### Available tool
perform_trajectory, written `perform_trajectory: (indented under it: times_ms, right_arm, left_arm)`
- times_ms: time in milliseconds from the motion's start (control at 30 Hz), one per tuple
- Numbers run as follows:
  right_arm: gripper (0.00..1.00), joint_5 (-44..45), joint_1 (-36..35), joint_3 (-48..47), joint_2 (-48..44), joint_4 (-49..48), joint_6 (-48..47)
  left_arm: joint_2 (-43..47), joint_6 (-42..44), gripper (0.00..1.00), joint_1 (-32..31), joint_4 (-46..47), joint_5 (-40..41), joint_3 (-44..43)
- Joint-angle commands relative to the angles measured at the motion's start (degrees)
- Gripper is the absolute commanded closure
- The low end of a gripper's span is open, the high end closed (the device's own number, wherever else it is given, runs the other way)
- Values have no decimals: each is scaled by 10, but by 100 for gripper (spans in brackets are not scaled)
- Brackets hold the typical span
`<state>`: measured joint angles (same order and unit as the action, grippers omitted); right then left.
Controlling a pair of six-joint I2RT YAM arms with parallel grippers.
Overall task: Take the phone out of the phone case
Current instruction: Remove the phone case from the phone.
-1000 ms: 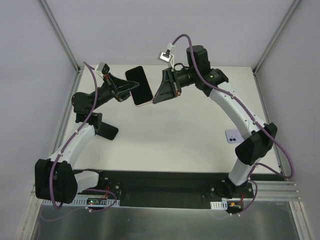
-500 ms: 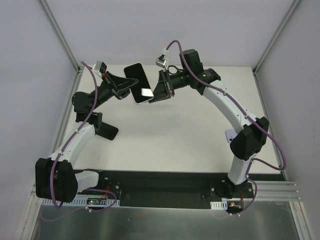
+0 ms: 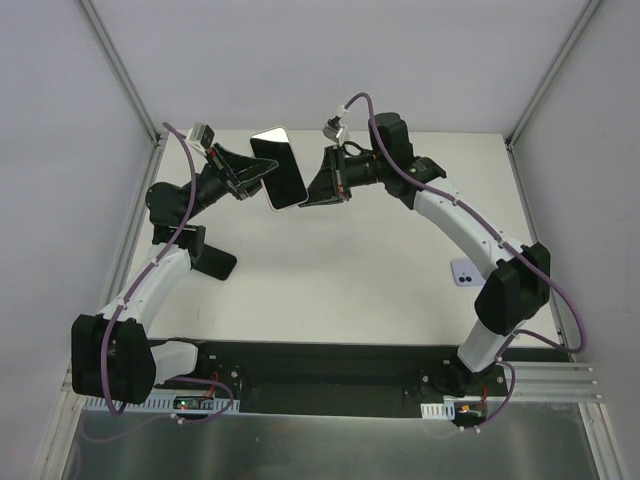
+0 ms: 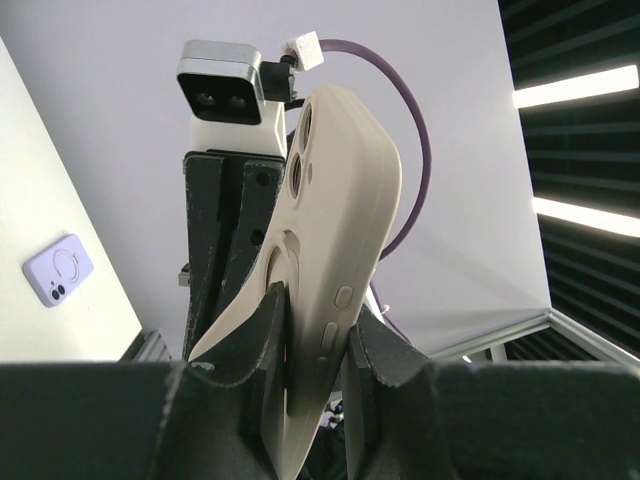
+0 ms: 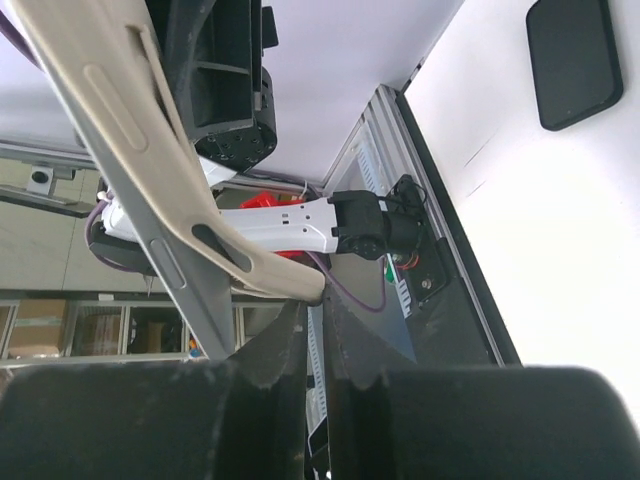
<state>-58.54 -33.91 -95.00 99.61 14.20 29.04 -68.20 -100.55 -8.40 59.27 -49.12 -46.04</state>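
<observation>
The phone (image 3: 278, 170) sits inside its cream phone case (image 4: 335, 250). The pair is held up in the air above the far part of the surface (image 3: 350, 270), with the dark screen facing the overhead camera. The left hand (image 4: 318, 335) is closed on the middle of the case's long side, one finger on the back and the other across from it. This grip looks meant to anchor the case so the other arm has something to work against. The right hand (image 5: 315, 325) meets the case at a corner of the cream rim. Its fingers are drawn almost together with only a slit between them, but I cannot tell whether they actually pinch the lip. Placed there, it is probably meant to peel the soft edge off the phone. Holding the pair aloft keeps both faces reachable. A lilac case (image 3: 466, 271) and a dark slab (image 3: 210, 262) lie flat on the surface, well apart from the work
</observation>
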Motion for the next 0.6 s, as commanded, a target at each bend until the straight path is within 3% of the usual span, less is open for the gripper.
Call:
perform_trajectory:
  times_ms: [0,167,367,567]
  right_arm:
    - [97,226,9,62,15,-133,28]
    - [78,226,12,94,-7,-197,70]
    - [64,231,11,96,-7,-227,93]
    - [63,220,11,117,-12,-321,149]
  left_arm:
    - [50,-227,100,-56,152,-94,-23]
    - [53,-214,100,-56,139,-98,-22]
    - [58,-206,100,-56,132,-101,-18]
    - [60,-197,100,-56,128,-106,-6]
